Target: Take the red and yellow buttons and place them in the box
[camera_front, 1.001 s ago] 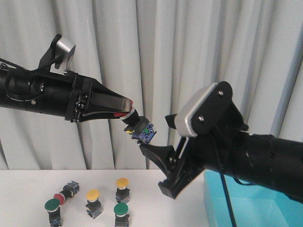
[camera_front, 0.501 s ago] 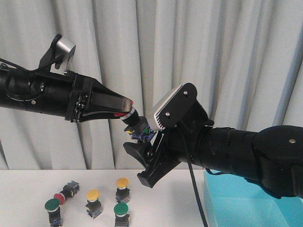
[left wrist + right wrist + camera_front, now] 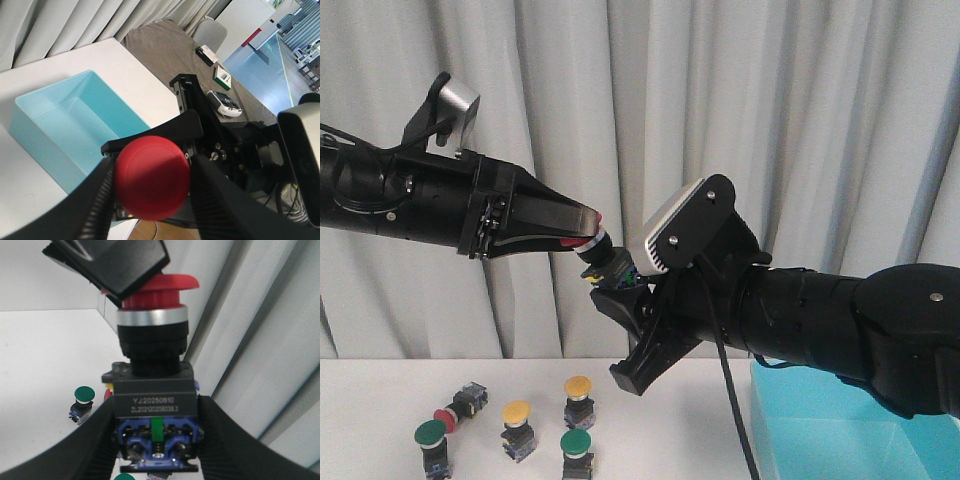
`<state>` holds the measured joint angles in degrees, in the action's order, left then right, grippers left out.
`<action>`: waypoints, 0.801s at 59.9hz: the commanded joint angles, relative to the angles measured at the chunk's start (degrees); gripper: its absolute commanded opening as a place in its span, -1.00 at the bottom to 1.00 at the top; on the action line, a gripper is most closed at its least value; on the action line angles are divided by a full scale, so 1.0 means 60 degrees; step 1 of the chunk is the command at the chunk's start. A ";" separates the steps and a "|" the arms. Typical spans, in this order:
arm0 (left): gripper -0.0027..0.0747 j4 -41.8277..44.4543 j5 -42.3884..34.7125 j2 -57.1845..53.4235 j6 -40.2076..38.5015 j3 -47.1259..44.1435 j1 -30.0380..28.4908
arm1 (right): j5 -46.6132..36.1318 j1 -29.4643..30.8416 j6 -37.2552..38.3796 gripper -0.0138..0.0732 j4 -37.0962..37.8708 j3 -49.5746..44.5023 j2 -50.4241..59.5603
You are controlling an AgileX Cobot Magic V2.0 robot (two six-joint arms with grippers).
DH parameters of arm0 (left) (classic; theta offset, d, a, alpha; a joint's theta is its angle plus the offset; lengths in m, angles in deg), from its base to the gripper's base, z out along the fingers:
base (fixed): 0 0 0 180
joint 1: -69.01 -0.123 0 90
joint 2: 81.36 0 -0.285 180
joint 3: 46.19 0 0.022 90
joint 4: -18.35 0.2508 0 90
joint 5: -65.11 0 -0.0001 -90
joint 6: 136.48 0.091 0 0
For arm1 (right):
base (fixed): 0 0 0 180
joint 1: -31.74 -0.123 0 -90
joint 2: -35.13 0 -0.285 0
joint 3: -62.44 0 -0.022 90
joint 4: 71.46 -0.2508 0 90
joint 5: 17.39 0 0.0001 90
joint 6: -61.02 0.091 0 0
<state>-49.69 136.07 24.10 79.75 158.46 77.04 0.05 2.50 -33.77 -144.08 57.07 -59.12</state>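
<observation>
Front view: high above the desk [image 3: 380, 400], the left hand [image 3: 582, 228] reaches in from the left, its fingers clamped on the cap of a red button [image 3: 598, 258]. The right hand [image 3: 620, 300] comes up from the lower right, and its fingers close around the button's body and bluish base, so both hands grip the same switch in mid-air in front of the grey curtain [image 3: 800, 120]. Down on the desk sit a second red button lying on its side [image 3: 455, 405], two yellow buttons [image 3: 517, 425], the other [image 3: 578, 398], and two green buttons [image 3: 430, 440], [image 3: 576, 450]. The turquoise box [image 3: 850, 430] sits at the lower right, under the right arm.

Left wrist view: the red cap fills the middle [image 3: 152, 177], pinched between the two dark fingers [image 3: 92, 200] of the left hand [image 3: 152, 200]. Beyond it is the right arm's black hardware, and on the desk the box [image 3: 45, 145], apart from the button.

Right wrist view: the button [image 3: 152, 355] stands upright, red cap on top with a left finger [image 3: 110, 260] pressing on it. The right hand [image 3: 155, 440] squeezes the lower body from both sides, fingers [image 3: 95, 440] touching the base. A green button [image 3: 82, 400] stands on the desk behind.
</observation>
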 commanded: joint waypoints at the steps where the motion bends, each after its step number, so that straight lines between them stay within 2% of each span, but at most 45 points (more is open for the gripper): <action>1: -0.95 -0.0785 0.0060 -0.0440 -0.0060 0.0294 0.0050 | -0.0098 -0.0008 -0.0103 -0.51 -0.0150 0.0340 0.0338; 10: -0.94 -0.0369 0.0026 -0.0440 -0.0060 0.0294 0.0050 | -0.0058 -0.0008 -0.0094 -0.71 -0.0150 0.0340 0.0338; 22: -0.81 0.0116 -0.0462 -0.0440 -0.0060 0.0387 0.0050 | -0.0970 0.0022 0.0092 -0.70 -0.0063 0.0340 0.0354; 36: -0.40 0.1117 -0.1317 -0.0440 -0.0082 0.1100 0.0018 | -0.2761 0.0136 0.0149 -0.70 0.0124 0.0340 0.0873; 48: 0.00 0.1839 -0.1527 -0.0440 -0.0169 0.1591 0.0007 | -0.2906 0.1435 0.0444 -0.70 -0.0387 0.0340 0.1444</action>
<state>-42.84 132.40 24.05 78.70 165.49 78.69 -7.06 5.06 -33.63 -142.80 57.07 -54.92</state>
